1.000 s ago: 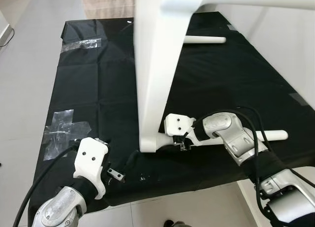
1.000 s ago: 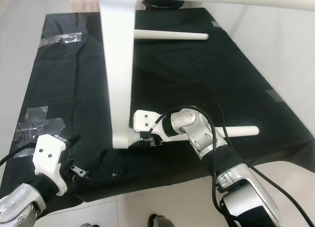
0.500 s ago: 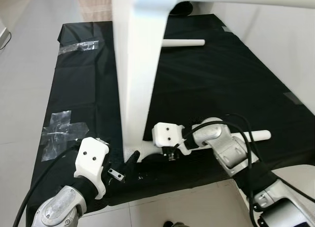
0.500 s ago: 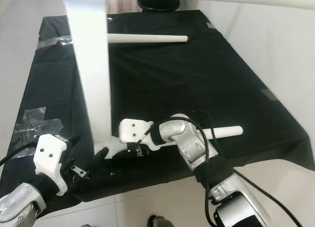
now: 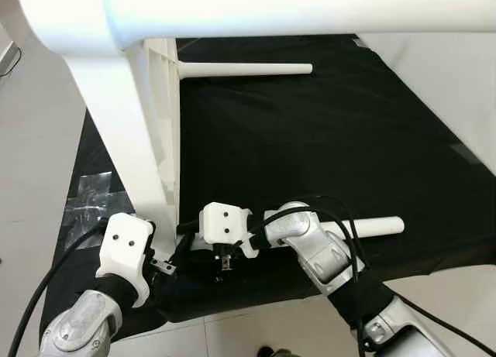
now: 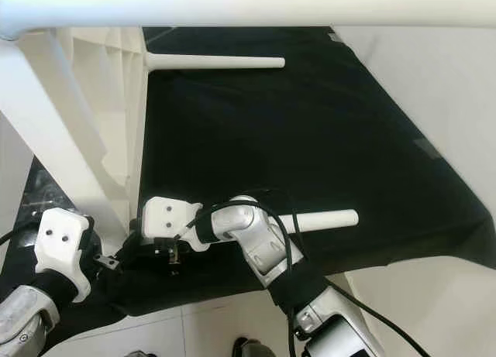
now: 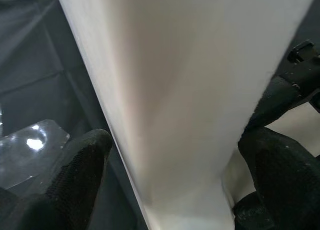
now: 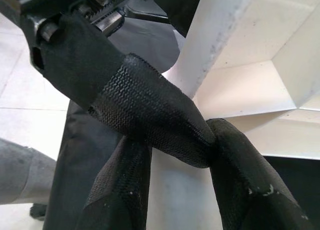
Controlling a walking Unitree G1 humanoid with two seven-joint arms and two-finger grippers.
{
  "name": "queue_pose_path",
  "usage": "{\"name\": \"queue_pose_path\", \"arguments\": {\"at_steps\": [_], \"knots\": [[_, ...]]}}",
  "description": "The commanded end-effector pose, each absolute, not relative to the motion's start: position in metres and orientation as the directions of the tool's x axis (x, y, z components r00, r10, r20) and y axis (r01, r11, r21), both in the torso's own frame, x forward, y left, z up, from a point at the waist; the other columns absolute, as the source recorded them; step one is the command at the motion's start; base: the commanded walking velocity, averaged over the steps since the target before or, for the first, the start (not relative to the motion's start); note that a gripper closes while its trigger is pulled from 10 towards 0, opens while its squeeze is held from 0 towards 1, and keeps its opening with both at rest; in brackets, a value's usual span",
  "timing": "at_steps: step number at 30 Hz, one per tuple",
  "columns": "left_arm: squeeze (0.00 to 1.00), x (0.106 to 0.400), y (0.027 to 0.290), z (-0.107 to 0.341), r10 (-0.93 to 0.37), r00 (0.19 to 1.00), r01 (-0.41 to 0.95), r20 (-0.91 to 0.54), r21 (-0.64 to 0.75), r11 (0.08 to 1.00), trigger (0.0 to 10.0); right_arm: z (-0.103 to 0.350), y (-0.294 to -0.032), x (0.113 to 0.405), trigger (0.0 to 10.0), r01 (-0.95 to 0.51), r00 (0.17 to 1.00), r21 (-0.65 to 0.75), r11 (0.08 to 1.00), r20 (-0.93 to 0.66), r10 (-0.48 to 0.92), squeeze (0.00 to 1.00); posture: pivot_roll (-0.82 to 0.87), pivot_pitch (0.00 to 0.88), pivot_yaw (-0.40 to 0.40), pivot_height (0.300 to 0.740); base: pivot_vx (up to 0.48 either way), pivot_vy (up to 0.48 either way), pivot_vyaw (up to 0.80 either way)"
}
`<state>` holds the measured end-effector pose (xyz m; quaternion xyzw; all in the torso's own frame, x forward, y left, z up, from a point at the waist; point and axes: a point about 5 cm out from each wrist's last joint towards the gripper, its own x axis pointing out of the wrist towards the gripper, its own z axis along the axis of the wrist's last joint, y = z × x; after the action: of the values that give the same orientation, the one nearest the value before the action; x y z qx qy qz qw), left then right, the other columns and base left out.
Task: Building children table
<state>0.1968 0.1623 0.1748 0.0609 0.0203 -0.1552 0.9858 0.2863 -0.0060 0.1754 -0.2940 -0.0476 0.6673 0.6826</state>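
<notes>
White table panel (image 5: 147, 163) upright on black cloth (image 5: 310, 148); L fingers (image 7: 80, 175) clamp it, R fingers (image 8: 235, 180) around a leg.

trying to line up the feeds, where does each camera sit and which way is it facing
Left eye: on the head, looking down at the white table on the black cloth; both arms show.
Right eye: same scene, shifted sideways.
Left wrist: along the left claw, one finger either side of the table's edge.
Right wrist: along the right claw, fingers at the table's ribbed underside.
Shared: the table; its attached legs in both eyes.
</notes>
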Motion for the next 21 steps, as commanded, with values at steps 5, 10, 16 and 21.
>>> {"name": "queue_pose_path", "arguments": {"at_steps": [5,10,16,21], "knots": [[0.0,0.193,0.142,0.174,-0.406,0.912,0.409,-0.052,0.064,0.91,10.0,0.191,0.03,0.267,3.6,-0.856,0.026,-0.51,-0.086,-0.209,0.978,0.0,0.07,0.202,-0.056,0.74,0.0,0.0,0.0],[0.0,0.194,0.142,0.173,-0.403,0.914,0.405,-0.049,0.062,0.912,10.0,0.193,0.011,0.282,10.0,-0.877,0.11,-0.48,-0.001,-0.202,0.973,1.0,0.06,0.202,-0.056,0.74,0.0,0.0,0.0],[0.0,0.193,0.141,0.173,-0.412,0.91,0.414,-0.048,0.056,0.908,10.0,0.201,-0.038,0.298,10.0,-0.872,0.226,-0.476,0.113,-0.188,0.956,1.0,0.05,0.196,-0.052,0.74,0.0,0.0,0.0],[0.0,0.185,0.142,0.172,-0.425,0.904,0.427,-0.052,0.048,0.903,10.0,0.203,-0.089,0.293,10.0,-0.88,0.289,-0.441,0.176,-0.205,0.935,1.0,0.04,0.189,-0.044,0.74,0.0,0.0,0.0]]}}
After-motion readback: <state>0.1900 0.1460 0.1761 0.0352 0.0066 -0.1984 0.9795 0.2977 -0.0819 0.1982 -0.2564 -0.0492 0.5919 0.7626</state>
